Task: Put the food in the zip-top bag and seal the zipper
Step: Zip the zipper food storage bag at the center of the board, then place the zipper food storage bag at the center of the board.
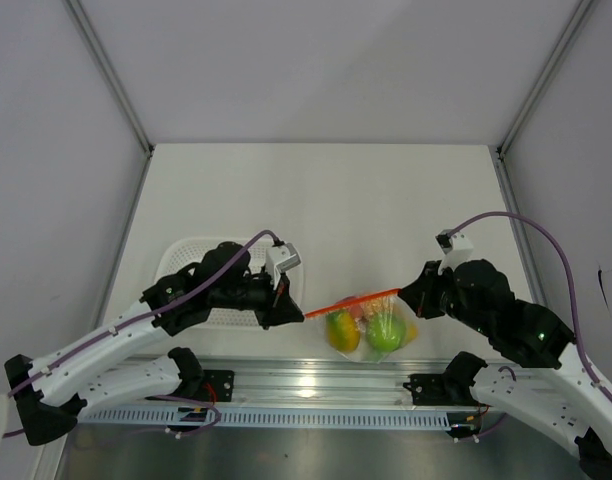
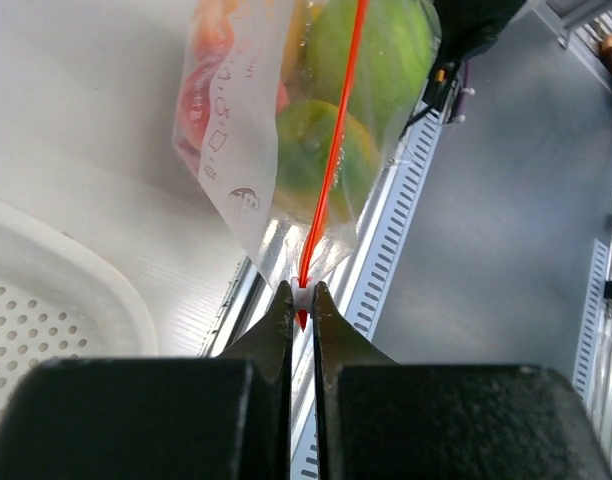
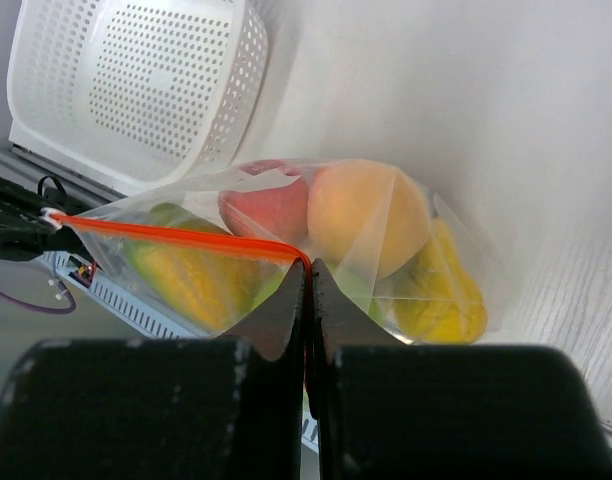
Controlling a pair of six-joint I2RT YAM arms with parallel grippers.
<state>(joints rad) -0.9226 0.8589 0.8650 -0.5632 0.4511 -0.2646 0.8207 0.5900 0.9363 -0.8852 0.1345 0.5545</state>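
1. Your zip-top bag [image 1: 371, 325] sits at the near edge of the table [image 1: 316, 190], about midway between the left and right edges, slung between the two arms.
2. All the food [image 1: 386, 333] you can see is inside the bag: a green fruit, an orange-yellow one beside it, a red fruit and a pale orange round one behind, and a yellow piece toward the right edge.
3. The zipper [image 1: 351, 302] runs taut and straight along the top of the bag, its right end a little farther from the near edge than its left. It reads as one thin red-orange line, but you cannot tell whether it is pressed closed along its whole length.
4. Your left pincer [image 2: 300, 300] is clenched on the left end of the zipper, with the strip and a corner of clear plastic pinched between the fingertips.
5. Your right pincer [image 3: 308, 275] is clenched on the right end of the zipper, fingers tight together with the strip entering right at their tips.
6. The bag's body sags below the strip, so the fruit bulges downward. You cannot tell whether its bottom rests on the table.
7. The white slotted basket [image 1: 181, 262] stands near the left edge of the table, partly under your left arm, apart from the bag.
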